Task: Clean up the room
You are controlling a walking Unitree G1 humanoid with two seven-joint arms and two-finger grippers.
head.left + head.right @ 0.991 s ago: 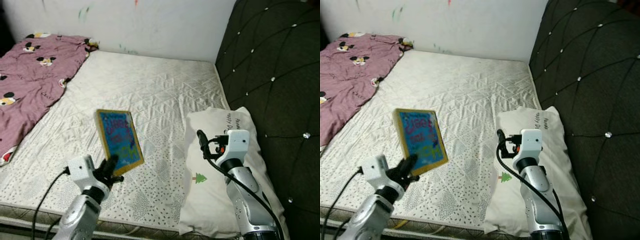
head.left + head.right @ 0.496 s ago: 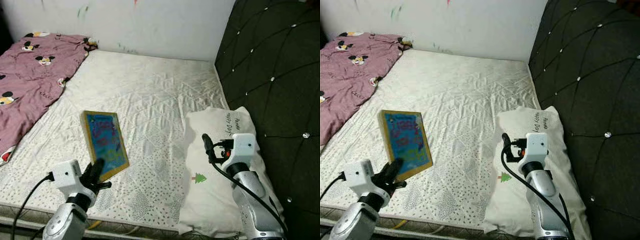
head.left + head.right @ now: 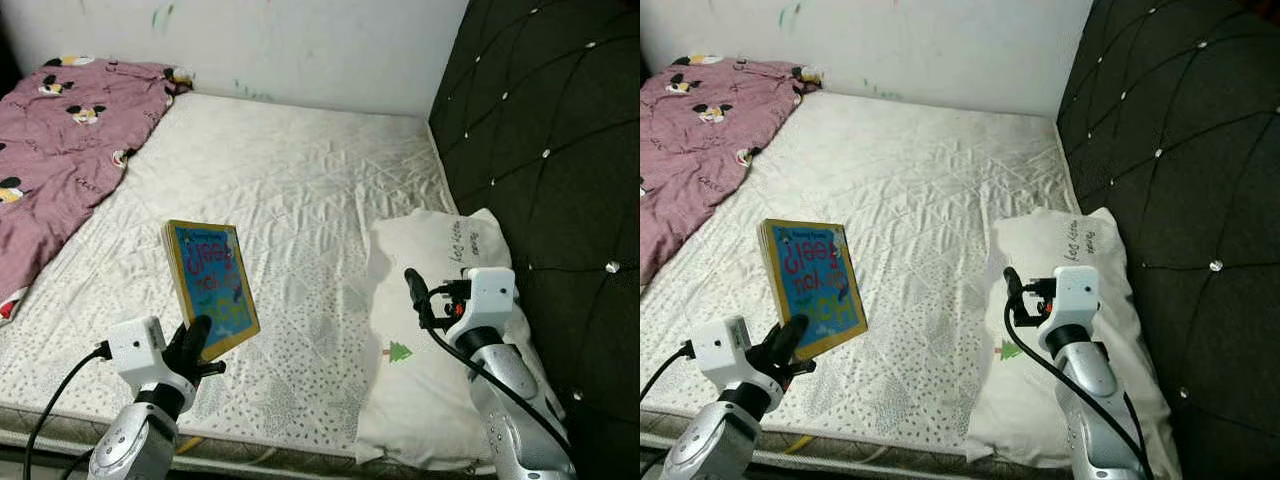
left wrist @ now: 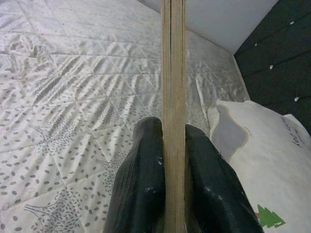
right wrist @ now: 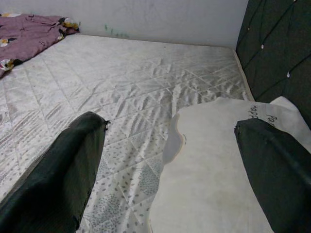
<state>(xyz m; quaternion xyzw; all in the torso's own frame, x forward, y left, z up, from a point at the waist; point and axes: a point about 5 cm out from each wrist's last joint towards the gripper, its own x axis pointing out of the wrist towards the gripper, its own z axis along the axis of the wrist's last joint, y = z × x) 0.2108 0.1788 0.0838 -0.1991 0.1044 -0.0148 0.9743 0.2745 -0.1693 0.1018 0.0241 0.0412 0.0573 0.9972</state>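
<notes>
Leftmost, a crumpled purple blanket [image 3: 60, 150] drapes the quilted white mattress [image 3: 300, 190]. My left gripper [image 3: 197, 345] pinches a flat, yellow-edged book [image 3: 210, 285], tilted up above it. My right gripper [image 5: 170, 160], spread wide, hovers over a soft, probably cotton, pillow [image 3: 440, 380].

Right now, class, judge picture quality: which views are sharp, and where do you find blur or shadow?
Left eye view: evenly lit but soft; the book cover lettering is blurred. Left wrist view: the fingers gripping the book's edge are soft, too close for focus; the mattress stays crisp. Right wrist view: the open right gripper has blurred dark fingers, and the pillow shades the sheet.
</notes>
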